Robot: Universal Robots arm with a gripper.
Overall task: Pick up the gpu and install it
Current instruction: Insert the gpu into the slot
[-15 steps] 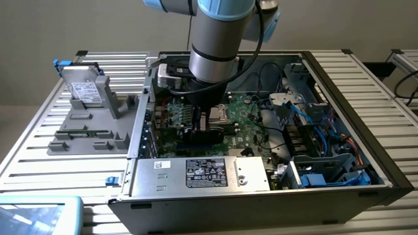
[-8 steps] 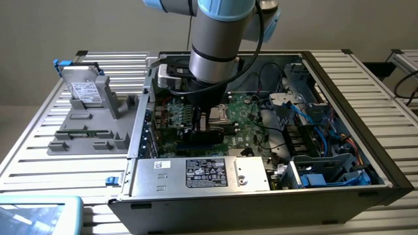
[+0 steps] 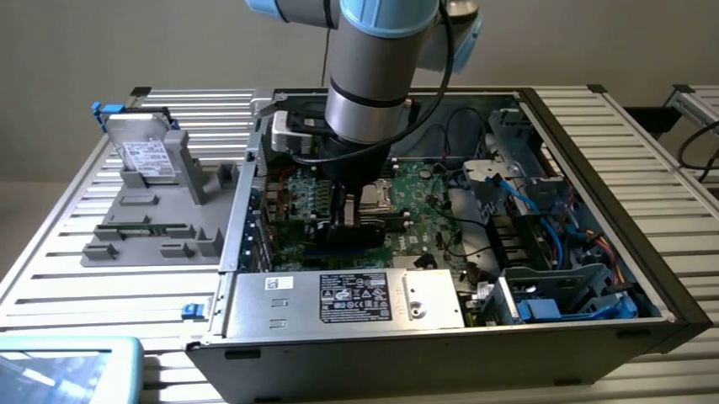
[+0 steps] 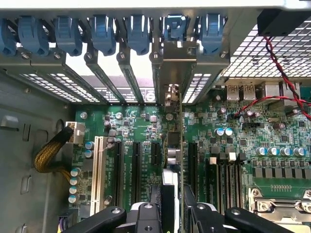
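The gpu (image 4: 181,127) stands on edge between my fingers, seen as a thin line running away from the wrist camera. Its silver end bracket (image 4: 171,68) sits against a rear slot opening under the blue clips (image 4: 138,31). My gripper (image 4: 175,201) is shut on the card from both sides, low over the black expansion slots (image 4: 136,165) of the green motherboard (image 4: 141,121). In the exterior view the gripper (image 3: 354,220) reaches down inside the open computer case (image 3: 584,135), with the dark card (image 3: 340,241) below it. Whether the card's edge sits in a slot I cannot tell.
A power supply (image 3: 354,296) with a black label fills the case's near side. Cables and a blue drive cage (image 3: 551,295) crowd the exterior view's right. A grey fixture (image 3: 146,227) outside the case holds a silver drive (image 3: 146,156). A red-black wire (image 4: 279,65) and the processor socket (image 4: 279,196) lie nearby.
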